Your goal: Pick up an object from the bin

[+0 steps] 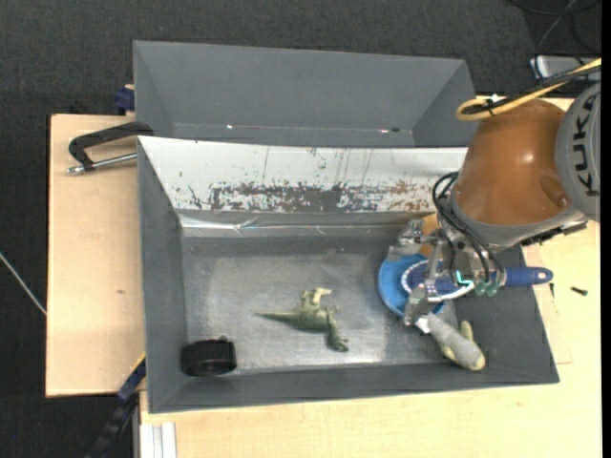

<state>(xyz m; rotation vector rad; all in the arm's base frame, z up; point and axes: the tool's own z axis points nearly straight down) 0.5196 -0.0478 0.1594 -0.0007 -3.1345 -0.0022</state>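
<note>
My gripper [427,301] hangs low at the right side of the bin, under the orange wrist cover. It is right over a blue round flat thing [391,282] whose blue handle sticks out to the right; much of that thing is hidden by the gripper. Just below the gripper, by the bin's front right corner, lies a grey and tan oblong toy [456,343]. Its grey end almost touches the gripper's lower tip.
A green toy dinosaur [317,317] lies on its side in the middle of the bin floor. A black round thing [208,357] sits in the front left corner. The arm with its cables covers the back part of the bin's right wall.
</note>
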